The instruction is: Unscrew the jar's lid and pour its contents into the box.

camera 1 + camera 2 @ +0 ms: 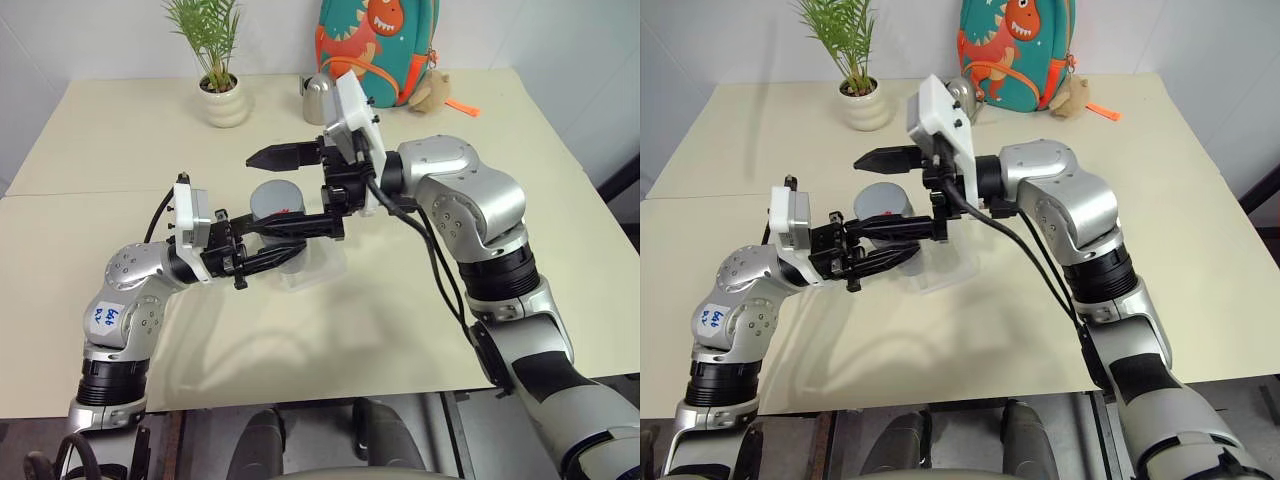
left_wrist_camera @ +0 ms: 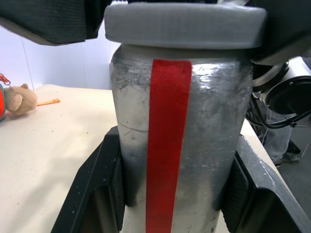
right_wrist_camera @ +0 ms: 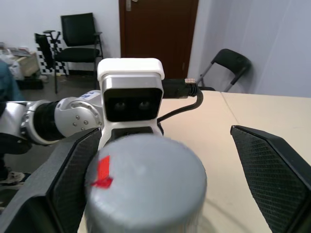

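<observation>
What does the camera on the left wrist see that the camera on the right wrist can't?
The left wrist view looks at the jar from the side: its long red strip, the left gripper's fingers clamped on its walls, and a plush toy far off on the table. The right wrist view looks across the top instead: the lid's small red mark, the right gripper's fingers spread wide on either side, and chairs by a brown door. Both share the grey lid and the beige table.

Silver-grey jar (image 2: 180,145) with scuffed, mottled walls and a glossy red tape strip (image 2: 165,145); matt grey lid (image 3: 146,187); smooth matt cream table (image 1: 400,330); textured black fingers (image 3: 265,167).
</observation>
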Controlling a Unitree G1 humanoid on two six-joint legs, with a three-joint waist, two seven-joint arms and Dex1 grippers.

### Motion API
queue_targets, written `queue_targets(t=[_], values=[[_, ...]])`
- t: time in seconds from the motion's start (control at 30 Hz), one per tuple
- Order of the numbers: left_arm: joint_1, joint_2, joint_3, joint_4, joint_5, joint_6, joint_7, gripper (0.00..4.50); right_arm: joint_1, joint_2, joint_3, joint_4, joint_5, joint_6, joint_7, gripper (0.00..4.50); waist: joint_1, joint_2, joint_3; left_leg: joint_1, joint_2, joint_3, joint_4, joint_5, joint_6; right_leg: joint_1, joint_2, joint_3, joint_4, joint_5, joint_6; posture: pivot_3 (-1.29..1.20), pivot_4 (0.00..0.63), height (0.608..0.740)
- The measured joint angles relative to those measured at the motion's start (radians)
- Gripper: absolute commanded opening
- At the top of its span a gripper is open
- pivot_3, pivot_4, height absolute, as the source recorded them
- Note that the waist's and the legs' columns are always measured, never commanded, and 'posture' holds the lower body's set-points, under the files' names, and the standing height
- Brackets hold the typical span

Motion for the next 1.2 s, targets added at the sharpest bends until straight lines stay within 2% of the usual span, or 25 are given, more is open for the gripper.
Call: queue_targets(t=[0.33, 0.5, 0.67, 0.87, 1.03, 1.2], values=[[0.018, -0.014, 0.023, 0.000, 0.000, -0.001, 0.019, 2.04, -0.019, -0.057, -0.020, 0.096, 0.015, -0.021, 0.094, 4.47, -0.002, 0.000, 0.000, 0.001, 0.000, 0.001, 0.000, 0.000, 0.000, 0.000, 0.001, 0.002, 0.000, 0.000, 0.000, 0.00, 0.150, 0.740], [0.037, -0.014, 0.027, -0.017, -0.006, -0.014, -0.013, 2.04, -0.019, -0.136, -0.079, 0.167, 0.000, -0.021, 0.094, 4.47, 0.009, 0.000, 0.000, 0.000, 0.000, 0.002, 0.000, 0.000, 0.000, 0.000, 0.001, 0.002, -0.002, 0.001, 0.001, 0.00, 0.150, 0.740], [0.037, -0.010, 0.028, -0.017, -0.006, -0.016, -0.015, 2.04, -0.016, -0.167, -0.099, 0.167, 0.002, -0.016, 0.116, 4.47, 0.007, 0.000, 0.000, 0.000, 0.000, 0.003, 0.000, 0.000, 0.000, 0.000, 0.001, 0.003, -0.002, 0.001, 0.001, 0.00, 0.150, 0.740], [0.025, -0.007, 0.027, -0.001, -0.005, -0.017, -0.014, 2.04, -0.006, -0.155, -0.107, 0.056, 0.063, 0.060, 0.108, 4.47, -0.001, 0.000, 0.000, 0.000, 0.000, 0.003, 0.000, 0.000, 0.000, -0.001, 0.001, 0.003, -0.002, 0.001, 0.001, 0.00, 0.150, 0.740], [0.021, -0.007, 0.024, 0.002, -0.003, -0.017, -0.013, 2.04, -0.006, -0.088, -0.091, -0.054, 0.082, 0.136, 0.006, 4.47, 0.000, 0.000, 0.000, 0.000, 0.000, 0.003, 0.000, 0.000, 0.000, 0.000, 0.001, 0.003, -0.002, 0.001, 0.001, 0.00, 0.150, 0.740], [0.006, -0.009, 0.003, 0.004, 0.000, -0.016, -0.013, 2.04, -0.004, -0.029, -0.021, -0.099, 0.055, 0.162, -0.072, 4.47, 0.000, 0.000, 0.000, 0.000, 0.000, 0.003, 0.000, 0.000, 0.000, 0.000, 0.001, 0.003, -0.001, 0.001, 0.001, 0.00, 0.150, 0.740]])
